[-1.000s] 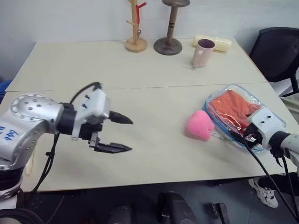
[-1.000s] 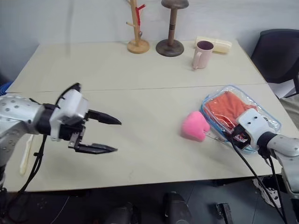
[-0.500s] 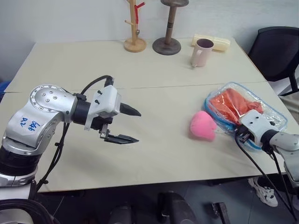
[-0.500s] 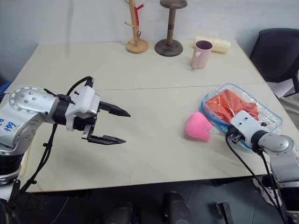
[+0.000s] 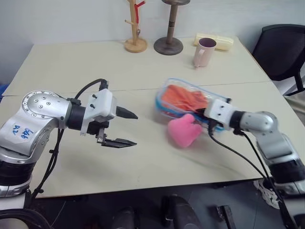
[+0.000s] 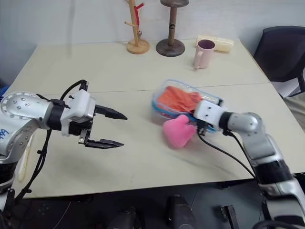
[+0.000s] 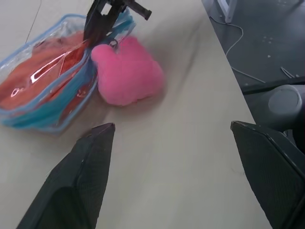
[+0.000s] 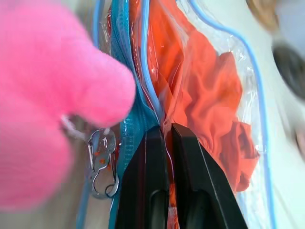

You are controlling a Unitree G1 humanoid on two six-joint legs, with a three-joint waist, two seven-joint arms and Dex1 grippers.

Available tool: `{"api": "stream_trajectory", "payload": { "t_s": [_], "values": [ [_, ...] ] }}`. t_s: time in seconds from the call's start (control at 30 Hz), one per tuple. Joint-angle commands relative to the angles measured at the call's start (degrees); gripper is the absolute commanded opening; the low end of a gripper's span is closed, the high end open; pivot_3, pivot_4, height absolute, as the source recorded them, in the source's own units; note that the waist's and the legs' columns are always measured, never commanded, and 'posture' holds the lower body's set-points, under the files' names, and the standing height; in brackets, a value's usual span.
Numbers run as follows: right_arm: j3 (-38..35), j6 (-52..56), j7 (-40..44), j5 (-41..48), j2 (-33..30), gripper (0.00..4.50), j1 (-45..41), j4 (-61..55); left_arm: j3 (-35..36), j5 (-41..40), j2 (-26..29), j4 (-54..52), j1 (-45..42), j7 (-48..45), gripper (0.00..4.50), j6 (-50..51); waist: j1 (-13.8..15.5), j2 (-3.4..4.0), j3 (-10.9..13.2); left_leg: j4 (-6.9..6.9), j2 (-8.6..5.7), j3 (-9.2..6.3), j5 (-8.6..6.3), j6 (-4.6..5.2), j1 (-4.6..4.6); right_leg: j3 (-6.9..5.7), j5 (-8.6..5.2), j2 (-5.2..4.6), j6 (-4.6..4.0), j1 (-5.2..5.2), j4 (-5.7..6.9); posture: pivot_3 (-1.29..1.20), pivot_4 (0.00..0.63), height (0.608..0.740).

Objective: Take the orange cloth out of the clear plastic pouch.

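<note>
My right jaws (image 8: 164, 131) were clamped on the edge of the clear plastic pouch (image 5: 167, 90) by its zipper. My left jaws (image 5: 127, 129) gaped wide, empty, well apart from it over the surface (image 5: 71, 67). The orange cloth (image 5: 183, 98) was still inside the pouch, mid-surface, a pink plush lump (image 5: 183, 131) touching it. Extraction not yet done: opening and pulling remained.

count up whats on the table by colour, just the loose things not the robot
orange: 1, the orange cloth inside the clear plastic pouch
clear with blue trim: 1, the pouch
pink: 2, the plush lump and the mug
wood tone: 1, the peg stand
dark brown: 1, the round-based stand
cream: 2, the roll behind the mug and the long pale thing by the left arm
red: 1, the thing hanging on the peg stand
total: 9
</note>
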Motion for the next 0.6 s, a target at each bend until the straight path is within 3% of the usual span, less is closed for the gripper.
{"api": "stream_trajectory", "payload": {
  "t_s": [0.03, 0.27, 0.47, 0.5, 0.6],
  "values": [
    [3.4, -5.2, 3.7, -0.1, 4.3, 0.02, -4.5, 3.0, 3.0, -2.0, 1.0, -2.8, 0.6, 0.8, 4.09, 0.7, 0.2, 0.00, 0.0, 0.00, 0.00, -0.01, 0.00, 0.01, -0.01, 0.00, 0.00, -0.01, 0.00, 0.00, -0.01, 0.00, 0.150, 0.740],
    [12.0, -19.0, 2.4, -8.0, 13.8, 0.02, -7.5, 15.0, 6.4, -5.7, 2.4, -7.5, 4.3, 2.6, 4.09, 4.2, 0.3, 0.00, 0.0, 0.03, 0.00, -0.13, -0.02, 0.04, -0.09, -0.09, 0.00, -0.07, 0.00, -0.01, -0.03, 0.00, 0.150, 0.740],
    [11.7, -21.0, -2.3, -11.8, 17.6, 0.02, -11.6, 25.6, 8.1, -7.1, 3.8, -8.9, 6.1, 4.2, 4.09, 5.4, -0.8, 0.00, 0.0, 0.17, 0.03, -0.13, -0.02, 0.03, -0.03, -0.06, 0.00, -0.06, -0.01, 0.02, 0.16, 0.00, 0.150, 0.740],
    [11.4, -20.2, -2.2, -11.7, 17.8, 0.61, -11.9, 26.2, 8.2, -7.1, 3.9, -8.9, 6.2, 4.3, 4.09, 5.4, -1.0, 0.00, 0.0, 0.21, 0.03, -0.14, -0.01, 0.03, -0.03, -0.07, 0.00, -0.06, -0.02, 0.02, 0.21, 0.00, 0.150, 0.740],
    [10.4, -18.6, -2.0, -10.8, 18.4, 1.53, -12.5, 26.1, 7.9, -7.1, 3.9, -8.7, 6.2, 4.6, 4.09, 5.3, -1.1, 0.00, 0.0, 0.23, 0.04, -0.15, -0.01, 0.03, -0.03, -0.06, -0.01, -0.06, -0.03, 0.02, 0.24, 0.00, 0.150, 0.740]
  ]
}}
